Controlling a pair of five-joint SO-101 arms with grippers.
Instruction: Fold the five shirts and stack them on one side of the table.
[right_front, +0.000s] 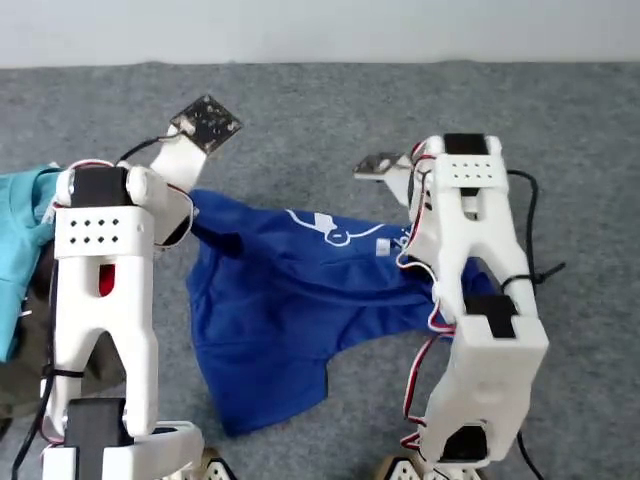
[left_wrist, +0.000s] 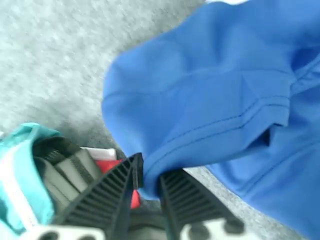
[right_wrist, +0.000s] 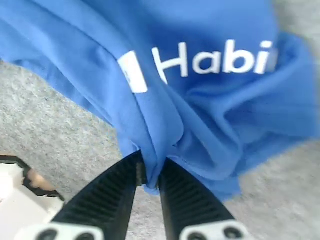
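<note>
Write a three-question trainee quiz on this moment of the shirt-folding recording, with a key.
1. True or false: the left gripper is shut on an edge of the blue shirt.
2. What does the right gripper hold? A: nothing. B: a fold of the blue shirt. C: a towel.
3. Short answer: which arm does the teal shirt lie beside in the high view?

Key: 1 true; 2 B; 3 the left arm.
</note>
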